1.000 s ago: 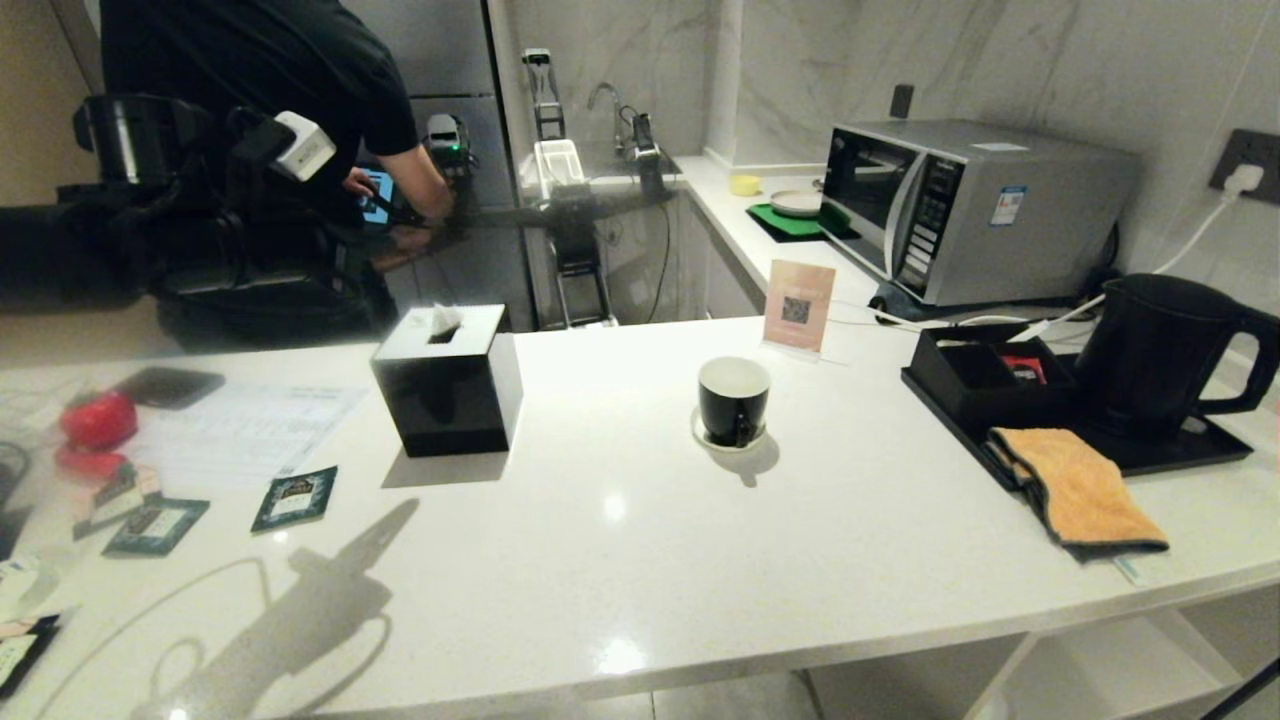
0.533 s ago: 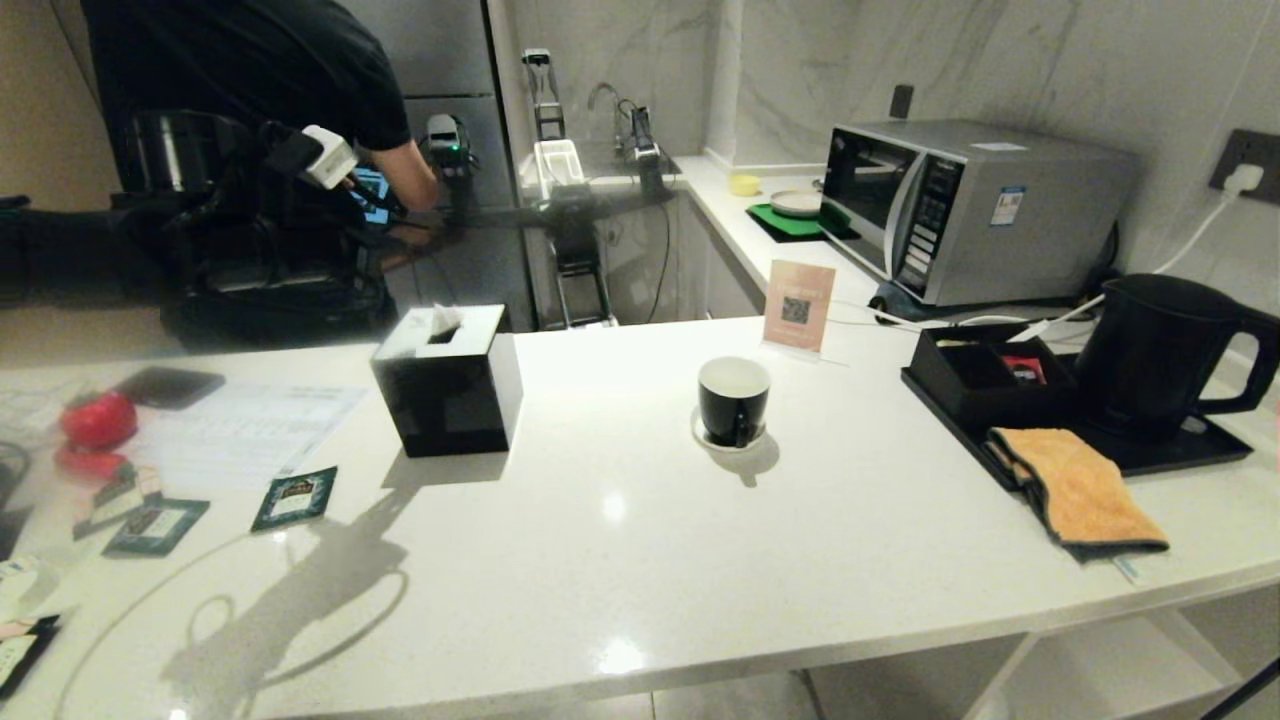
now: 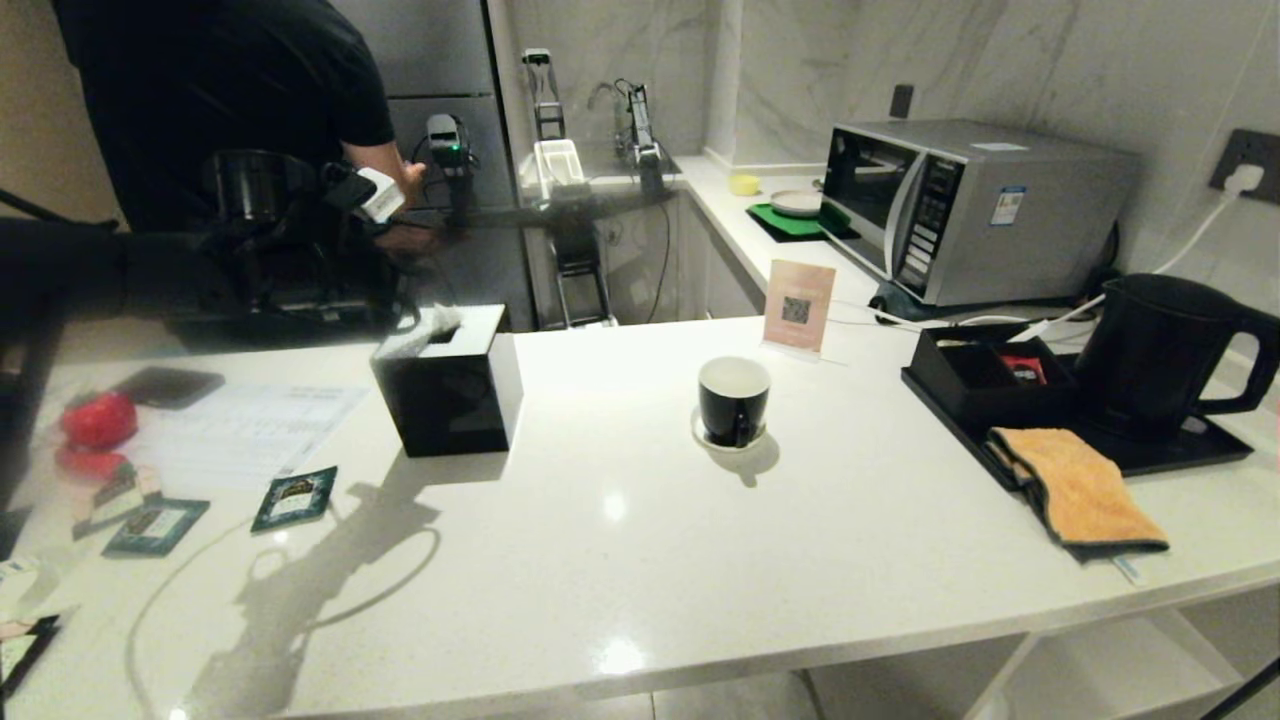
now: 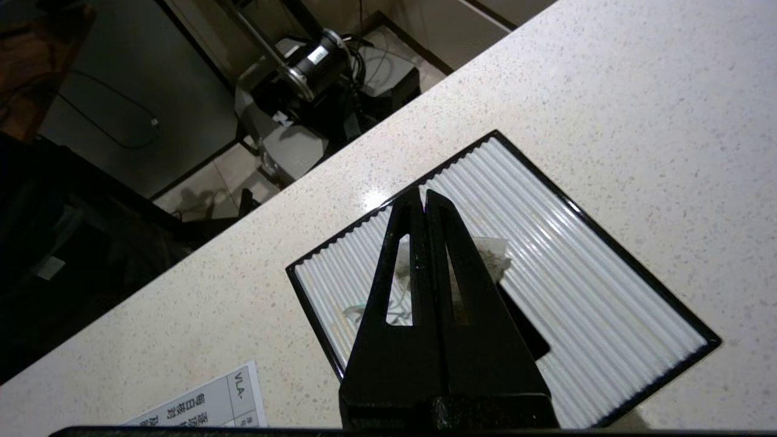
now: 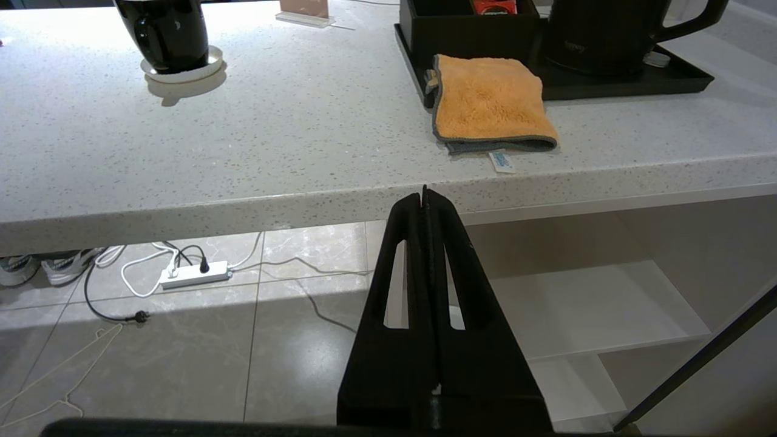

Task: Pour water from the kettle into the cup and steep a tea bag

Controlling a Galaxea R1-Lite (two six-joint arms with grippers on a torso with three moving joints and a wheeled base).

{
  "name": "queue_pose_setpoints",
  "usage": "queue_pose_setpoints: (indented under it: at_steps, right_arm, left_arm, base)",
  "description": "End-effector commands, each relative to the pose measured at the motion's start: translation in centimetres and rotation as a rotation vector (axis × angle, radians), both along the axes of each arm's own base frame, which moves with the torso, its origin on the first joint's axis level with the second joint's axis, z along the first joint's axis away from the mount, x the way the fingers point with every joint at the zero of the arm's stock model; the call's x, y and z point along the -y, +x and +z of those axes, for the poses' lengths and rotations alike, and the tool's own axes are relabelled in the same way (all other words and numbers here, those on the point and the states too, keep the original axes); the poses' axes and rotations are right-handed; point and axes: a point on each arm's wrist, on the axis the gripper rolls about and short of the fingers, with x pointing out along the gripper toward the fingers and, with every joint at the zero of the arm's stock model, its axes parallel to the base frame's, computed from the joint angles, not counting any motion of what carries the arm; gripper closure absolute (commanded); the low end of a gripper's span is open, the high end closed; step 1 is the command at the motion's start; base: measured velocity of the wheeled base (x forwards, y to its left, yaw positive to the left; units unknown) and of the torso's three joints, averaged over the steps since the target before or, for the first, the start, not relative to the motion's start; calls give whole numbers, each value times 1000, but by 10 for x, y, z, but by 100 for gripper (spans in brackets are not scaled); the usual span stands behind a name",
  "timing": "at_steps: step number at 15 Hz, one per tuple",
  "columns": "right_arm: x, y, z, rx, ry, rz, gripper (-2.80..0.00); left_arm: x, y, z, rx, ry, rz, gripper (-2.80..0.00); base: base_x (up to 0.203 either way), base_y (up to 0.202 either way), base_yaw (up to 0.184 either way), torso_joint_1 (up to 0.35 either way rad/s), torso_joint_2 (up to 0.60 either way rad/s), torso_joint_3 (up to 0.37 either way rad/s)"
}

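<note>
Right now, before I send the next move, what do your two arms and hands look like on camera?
Both hands are the same build: the left hand and the right hand each have two matte black wedge-shaped fingers tapering to a thin tip, each finger with a long slot cut through it, rising from a blocky black base. No markings or cables show on them. In the head view the left arm is a dark bulky shape.
</note>
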Motion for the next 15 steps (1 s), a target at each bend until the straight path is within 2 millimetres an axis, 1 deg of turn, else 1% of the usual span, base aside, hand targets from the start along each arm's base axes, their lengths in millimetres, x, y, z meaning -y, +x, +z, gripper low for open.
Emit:
queue_pose_setpoints:
  at_steps: [1,5,7,11,15]
  right_arm:
    - [0,0,0,-1,0,0,0]
    - [0,0,0,-1,0,0,0]
    - [0,0,0,0,0,0,0]
    - [0,0,0,-1,0,0,0]
    - [0,0,0,-1,0,0,0]
  left_arm:
    - [-1,11,-8,-2,22,18,0]
    - [-2,20,-16,-33,49,35,0]
    - [-3,22,-19,-52,95,42,0]
    - [-3,22,-28,-125,150,25,0]
    - [-3,22,-31,-139,155,21,0]
  base:
    - [0,0,0,0,0,0]
    - [0,0,0,0,0,0]
    - [0,0,0,0,0,0]
    - [0,0,0,0,0,0]
    - [0,0,0,0,0,0]
